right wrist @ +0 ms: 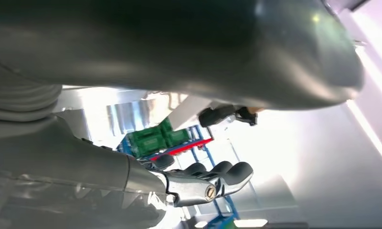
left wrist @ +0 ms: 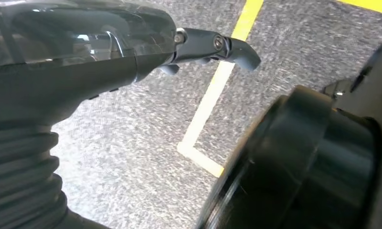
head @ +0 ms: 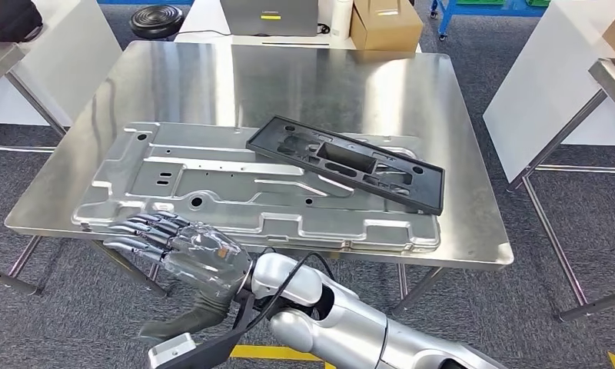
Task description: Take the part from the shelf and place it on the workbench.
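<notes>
Black part [head: 349,163] on workbench [head: 304,84], beyond right hand [head: 177,247]

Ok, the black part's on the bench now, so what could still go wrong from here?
1. The black part lies askew on the stamped metal panel, one end tilted, so a bump might slide it.
2. The right hand hangs close to the near edge of the workbench; lifting it carelessly could knock the panel.
3. That panel reaches nearly to the bench's front edge, so a nudge could push it over.
</notes>
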Robot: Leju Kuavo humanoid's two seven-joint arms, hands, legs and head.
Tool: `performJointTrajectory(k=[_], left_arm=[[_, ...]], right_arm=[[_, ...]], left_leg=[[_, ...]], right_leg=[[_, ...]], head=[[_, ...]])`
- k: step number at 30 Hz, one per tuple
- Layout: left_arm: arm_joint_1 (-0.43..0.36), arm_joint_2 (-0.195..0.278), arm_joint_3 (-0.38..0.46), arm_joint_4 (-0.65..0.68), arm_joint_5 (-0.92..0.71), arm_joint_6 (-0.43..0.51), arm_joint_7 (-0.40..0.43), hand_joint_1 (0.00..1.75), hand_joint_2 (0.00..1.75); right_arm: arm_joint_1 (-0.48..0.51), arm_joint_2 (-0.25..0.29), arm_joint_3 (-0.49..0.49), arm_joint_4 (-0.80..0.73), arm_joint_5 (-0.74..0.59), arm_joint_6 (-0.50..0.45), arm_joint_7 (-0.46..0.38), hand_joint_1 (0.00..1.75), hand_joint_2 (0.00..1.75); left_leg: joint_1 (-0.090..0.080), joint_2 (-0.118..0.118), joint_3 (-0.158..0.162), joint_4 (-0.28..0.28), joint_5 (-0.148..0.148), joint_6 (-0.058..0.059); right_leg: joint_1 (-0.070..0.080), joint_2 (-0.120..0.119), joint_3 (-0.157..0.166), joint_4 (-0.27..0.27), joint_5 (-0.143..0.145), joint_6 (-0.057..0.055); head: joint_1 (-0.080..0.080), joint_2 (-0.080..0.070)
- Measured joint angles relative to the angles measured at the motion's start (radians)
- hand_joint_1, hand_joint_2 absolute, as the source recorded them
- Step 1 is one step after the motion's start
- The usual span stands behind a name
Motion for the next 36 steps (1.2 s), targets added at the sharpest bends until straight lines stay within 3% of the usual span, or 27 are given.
performJointTrajectory(k=[3,5,8,9,10,11,13,15,18,20,23,24,25,27,29,31,34,36], left_arm=[[0.005,0.007,0.008,0.0,0.005,0.007,0.0,0.0,0.0],[0.01,0.015,0.016,0.0,0.013,0.011,-0.006,0.0,0.0],[0.015,0.031,0.029,0.0,0.022,0.014,-0.025,0.0,0.0],[0.015,0.036,0.031,0.0,0.022,0.013,-0.03,0.0,0.0],[0.016,0.041,0.033,0.0,0.022,0.013,-0.033,0.0,0.0],[0.017,0.045,0.034,0.0,0.021,0.013,-0.033,0.0,0.0],[0.02,0.054,0.034,0.0,0.016,0.012,-0.031,0.0,0.0],[0.021,0.06,0.034,0.0,0.01,0.012,-0.03,0.0,0.0],[0.023,0.064,0.034,-0.001,0.007,0.012,-0.03,0.0,0.0],[0.024,0.067,0.034,-0.002,0.007,0.012,-0.033,0.0,0.0],[0.028,0.074,0.035,-0.003,0.009,0.012,-0.04,0.0,0.0],[0.029,0.077,0.037,-0.004,0.009,0.012,-0.041,0.0,0.0],[0.029,0.081,0.039,-0.005,0.009,0.012,-0.041,0.0,0.0],[0.024,0.087,0.045,-0.01,0.012,0.012,-0.04,0.0,0.0],[0.01,0.091,0.051,-0.017,0.017,0.017,-0.033,0.0,0.0],[-0.008,0.093,0.059,-0.022,0.022,0.022,-0.024,0.0,0.0],[-0.02,0.097,0.069,-0.026,0.025,0.027,-0.02,0.0,0.0],[-0.021,0.103,0.075,-0.029,0.028,0.03,-0.02,0.0,0.0]], right_arm=[[0.006,0.0,0.004,-0.011,-0.006,0.001,-0.004,0.0,0.0],[0.006,0.001,0.008,-0.021,-0.014,0.003,-0.006,0.0,0.0],[0.009,0.0,0.014,-0.031,-0.027,0.004,-0.011,0.0,0.0],[0.012,0.0,0.015,-0.032,-0.031,0.004,-0.012,0.0,0.0],[0.014,-0.001,0.016,-0.034,-0.033,0.003,-0.012,0.0,0.0],[0.016,-0.001,0.018,-0.036,-0.036,0.003,-0.013,0.0,0.0],[0.018,-0.001,0.02,-0.042,-0.047,0.005,-0.019,0.0,0.0],[0.02,-0.001,0.023,-0.048,-0.058,0.011,-0.026,0.0,0.0],[0.03,0.0,0.03,-0.052,-0.06,0.013,-0.035,0.0,0.0],[0.033,0.0,0.036,-0.053,-0.06,0.011,-0.038,0.0,0.0],[0.039,-0.001,0.041,-0.052,-0.07,0.009,-0.041,0.0,0.0],[0.044,-0.001,0.041,-0.05,-0.076,0.009,-0.041,0.0,0.0],[0.048,-0.002,0.041,-0.045,-0.081,0.01,-0.041,0.0,0.0],[0.053,-0.002,0.042,-0.028,-0.086,0.01,-0.042,0.0,0.0],[0.055,0.002,0.042,-0.01,-0.087,0.007,-0.049,0.0,0.0],[0.063,0.01,0.043,0.009,-0.089,0.005,-0.061,0.0,0.0],[0.077,0.021,0.046,0.029,-0.092,0.005,-0.073,0.0,0.0],[0.081,0.027,0.049,0.037,-0.092,0.004,-0.075,0.0,0.0]], left_leg=[[0.001,-0.001,0.003,-0.009,0.006,-0.019],[0.001,-0.001,-0.008,0.022,-0.02,-0.027],[-0.001,0.0,-0.08,0.206,-0.117,-0.03],[-0.001,0.0,-0.098,0.258,-0.134,-0.031],[-0.001,0.0,-0.101,0.274,-0.133,-0.031],[0.0,0.0,-0.084,0.248,-0.114,-0.032],[0.007,0.0,-0.012,0.113,-0.058,-0.039],[0.011,-0.006,0.034,0.018,-0.032,-0.039],[0.009,-0.013,0.033,0.006,-0.031,-0.023],[0.01,-0.01,0.03,0.005,-0.028,-0.01],[0.009,-0.005,0.022,0.004,-0.024,0.002],[0.008,-0.003,0.02,0.004,-0.023,0.004],[0.007,-0.003,0.018,0.004,-0.022,0.005],[0.004,-0.003,0.018,0.004,-0.02,0.006],[0.001,-0.006,0.017,0.005,-0.018,0.004],[0.002,-0.007,0.014,0.004,-0.013,-0.004],[0.004,-0.006,0.013,0.0,-0.008,-0.02],[0.003,-0.002,-0.004,0.044,-0.043,-0.028]], right_leg=[[0.001,0.002,0.001,-0.01,0.005,-0.017],[-0.003,0.0,0.005,-0.017,0.011,-0.031],[-0.002,-0.001,0.007,-0.019,0.014,-0.041],[-0.001,-0.001,0.007,-0.019,0.015,-0.041],[0.0,-0.001,0.007,-0.019,0.015,-0.042],[-0.001,0.001,0.008,-0.018,0.015,-0.041],[-0.002,0.003,0.01,-0.014,0.011,-0.035],[0.002,0.005,0.007,-0.007,0.006,-0.024],[0.004,0.006,0.005,-0.009,0.008,-0.013],[0.002,0.004,-0.006,0.016,-0.013,-0.007],[0.003,0.003,-0.08,0.181,-0.104,-0.005],[0.004,0.003,-0.105,0.236,-0.124,-0.006],[0.006,0.003,-0.116,0.263,-0.126,-0.008],[0.009,0.003,-0.081,0.202,-0.08,-0.014],[0.017,0.003,-0.01,0.065,-0.025,-0.025],[0.025,0.003,0.024,-0.008,-0.008,-0.032],[0.027,0.004,0.024,-0.02,0.001,-0.042],[0.021,0.001,0.024,-0.029,0.011,-0.052]], head=[[-0.012,0.0],[-0.024,0.0],[-0.049,0.0],[-0.053,0.0],[-0.057,0.0],[-0.06,0.0],[-0.066,0.0],[-0.07,0.0],[-0.063,0.0],[-0.055,0.0],[-0.034,0.0],[-0.027,0.0],[-0.022,0.0],[-0.012,0.0],[-0.006,0.0],[-0.005,0.0],[-0.008,0.0],[-0.017,0.0]])
